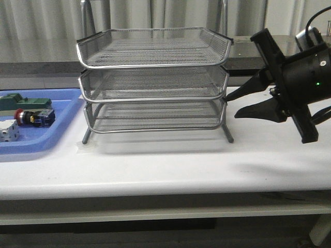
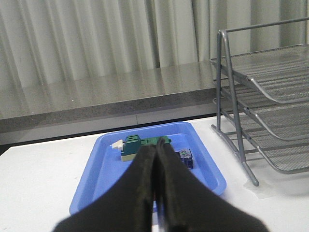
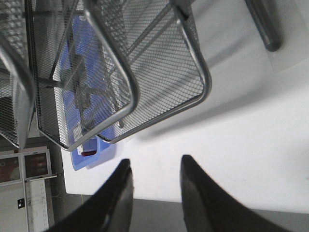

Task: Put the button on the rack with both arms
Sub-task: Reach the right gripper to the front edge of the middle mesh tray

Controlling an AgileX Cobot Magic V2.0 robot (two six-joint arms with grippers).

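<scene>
The button [image 1: 32,117], with a red cap and a blue-black block, lies in the blue tray [image 1: 36,144] at the table's left. The silver three-tier wire rack [image 1: 155,77] stands mid-table. My right gripper [image 1: 231,106] is open and empty, held sideways just right of the rack's lower tiers; it also shows open in the right wrist view [image 3: 154,164], near the rack's corner [image 3: 169,72]. My left gripper [image 2: 157,147] is out of the front view. It is shut and empty above the tray's near side and hides most of the button, whose blue-black block [image 2: 186,157] shows beside it.
A green block [image 1: 23,102] and a white block [image 1: 8,132] also lie in the blue tray. The green block [image 2: 137,145] shows behind my left fingers. A grey ledge and curtains run behind the table. The rack's legs [image 1: 229,137] stand on the white tabletop.
</scene>
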